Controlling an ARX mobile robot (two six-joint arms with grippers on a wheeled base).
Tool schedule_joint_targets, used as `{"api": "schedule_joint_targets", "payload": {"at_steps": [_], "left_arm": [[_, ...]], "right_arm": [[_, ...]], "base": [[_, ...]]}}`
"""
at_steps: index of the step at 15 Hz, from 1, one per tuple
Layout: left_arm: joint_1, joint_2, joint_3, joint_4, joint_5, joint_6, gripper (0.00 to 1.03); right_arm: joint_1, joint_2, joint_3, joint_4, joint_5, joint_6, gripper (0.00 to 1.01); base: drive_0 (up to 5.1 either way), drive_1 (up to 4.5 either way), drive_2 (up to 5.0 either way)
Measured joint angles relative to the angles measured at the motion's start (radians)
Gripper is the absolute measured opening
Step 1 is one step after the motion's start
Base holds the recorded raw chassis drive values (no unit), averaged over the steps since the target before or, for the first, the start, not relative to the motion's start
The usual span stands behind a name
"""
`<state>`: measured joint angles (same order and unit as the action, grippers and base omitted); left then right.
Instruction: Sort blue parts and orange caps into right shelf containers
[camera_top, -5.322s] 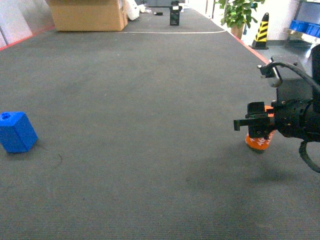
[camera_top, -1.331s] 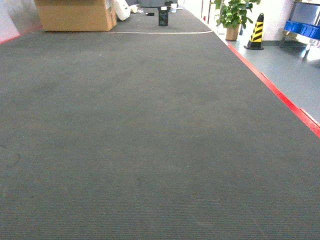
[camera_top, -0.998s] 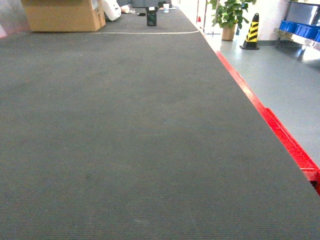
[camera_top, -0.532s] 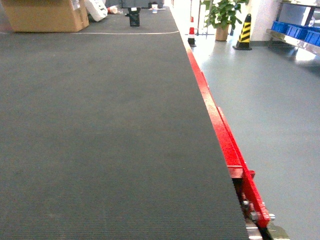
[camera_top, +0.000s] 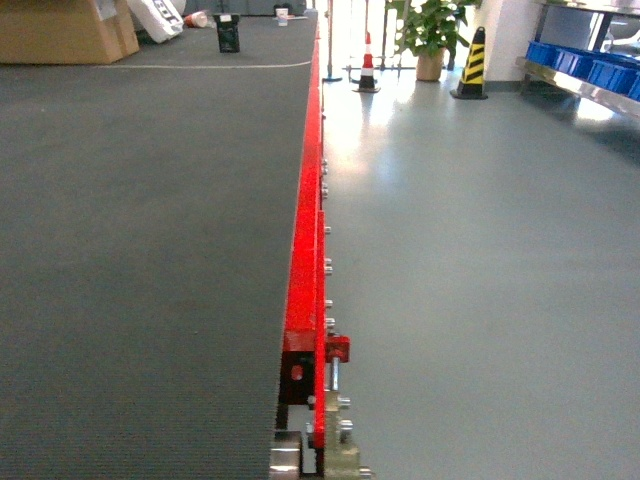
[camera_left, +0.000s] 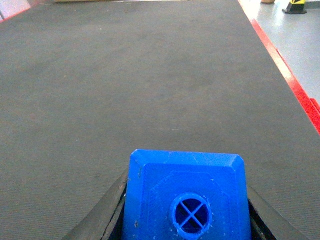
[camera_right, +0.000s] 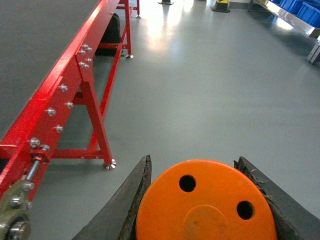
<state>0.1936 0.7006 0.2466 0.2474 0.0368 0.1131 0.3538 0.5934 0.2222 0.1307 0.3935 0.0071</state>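
- Your left gripper (camera_left: 186, 220) is closed on a blue part (camera_left: 186, 200), fingers (camera_left: 107, 220) tight on both its sides, hole face toward the camera, hanging over the dark mat (camera_left: 125, 75).
- Your right gripper (camera_right: 205, 210) clamps an orange cap (camera_right: 206, 205), holed flat face up at the camera, over the grey floor (camera_right: 200, 75) just past the red frame (camera_right: 65, 85).
- Neither gripper shows in the head view.
- Blue crates (camera_top: 585, 65) sit on the shelf (camera_top: 560, 82) far off, ahead and to your right.
- Right arm looks nearer them; cap likely goes first. Base has to close most of that gap.
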Motion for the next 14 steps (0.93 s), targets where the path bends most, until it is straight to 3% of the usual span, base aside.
{"api": "schedule_joint_targets", "payload": {"at_steps": [14], "left_arm": [[0.0,0.0,0.0,-0.001,-0.001,0.0,0.44]], "right_arm": [[0.0,-0.001,0.0,0.0,0.0,0.0,0.43]], "base": [[5.0,-2.41,-2.4]]}}
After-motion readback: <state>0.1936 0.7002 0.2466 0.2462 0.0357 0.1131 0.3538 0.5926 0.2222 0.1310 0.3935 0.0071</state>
